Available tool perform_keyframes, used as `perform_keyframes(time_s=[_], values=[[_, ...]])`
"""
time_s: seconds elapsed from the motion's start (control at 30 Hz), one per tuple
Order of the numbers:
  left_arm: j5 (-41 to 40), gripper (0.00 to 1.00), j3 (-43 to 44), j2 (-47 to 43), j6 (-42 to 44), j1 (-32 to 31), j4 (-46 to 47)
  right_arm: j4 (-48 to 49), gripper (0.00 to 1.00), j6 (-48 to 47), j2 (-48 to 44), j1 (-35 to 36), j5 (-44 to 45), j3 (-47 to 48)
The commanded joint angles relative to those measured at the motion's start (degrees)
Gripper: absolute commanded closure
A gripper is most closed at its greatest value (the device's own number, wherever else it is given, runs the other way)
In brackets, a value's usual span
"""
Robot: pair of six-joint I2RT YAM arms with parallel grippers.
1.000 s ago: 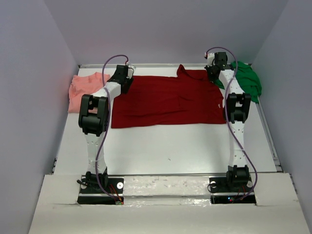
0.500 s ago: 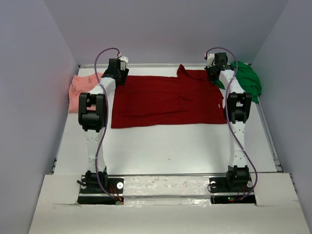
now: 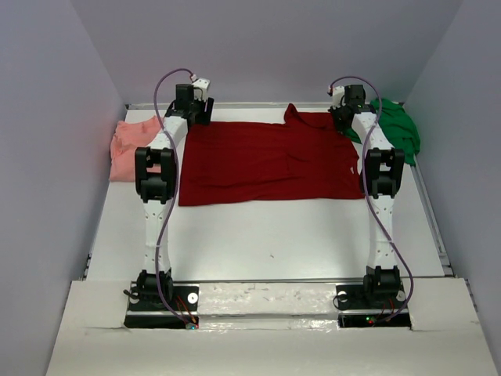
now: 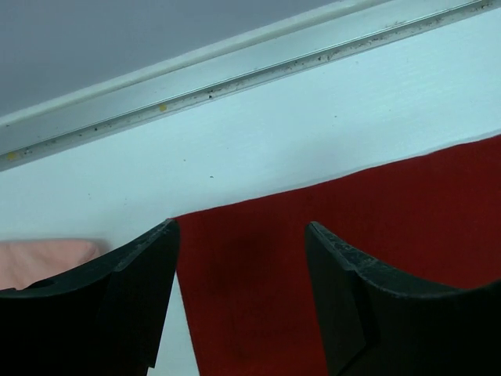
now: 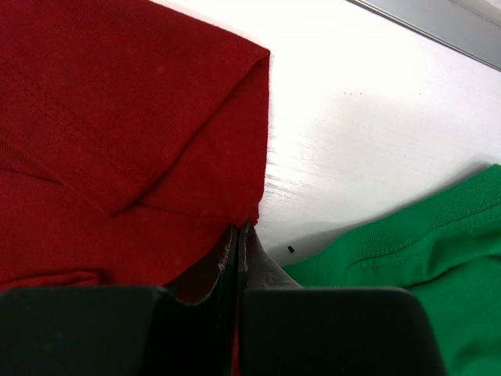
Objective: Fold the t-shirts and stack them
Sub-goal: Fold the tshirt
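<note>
Three shirts: pink shirt [image 4: 39, 262] left of the wide-open left claw [image 4: 241, 229], green shirt [image 5: 407, 251] right of the right claw [image 5: 239, 229], which is squeezed tight on the red shirt [image 5: 117, 117].

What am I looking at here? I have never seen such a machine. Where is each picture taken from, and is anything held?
These are two robot arms at the near edge of a table. The wide picture comes from a fixed camera above and behind them: the left arm on the left, the right arm on the right. The other two come from cameras on the wrists; the black shapes at the bottom are each arm's own fingers. Three shirts lie on the table: a red shirt spread flat in the middle, a pink shirt bunched at the far left, a green shirt bunched at the far right. The left gripper is open over the red shirt's far left corner, holding nothing. The right gripper is shut on the red shirt's edge.
</note>
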Motion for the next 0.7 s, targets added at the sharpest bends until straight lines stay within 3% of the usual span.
perform_keyframes(time_s=[0.0,0.47,0.67], values=[[1.3,0.25,4.2,1.1,-2.7,0.5,-1.2,-3.3,1.00,-0.7,-1.2,-0.3,0.1,-2.0],[-9.3,0.28,7.5,4.3,-4.3,1.1,-1.7,-3.5,1.00,-1.0,-0.9,-0.3,-0.4,-2.3],[-8.2,0.27,10.0,6.3,-5.6,1.9,-2.4,-3.5,1.00,-1.1,-0.7,-0.3,-0.1,-2.3]])
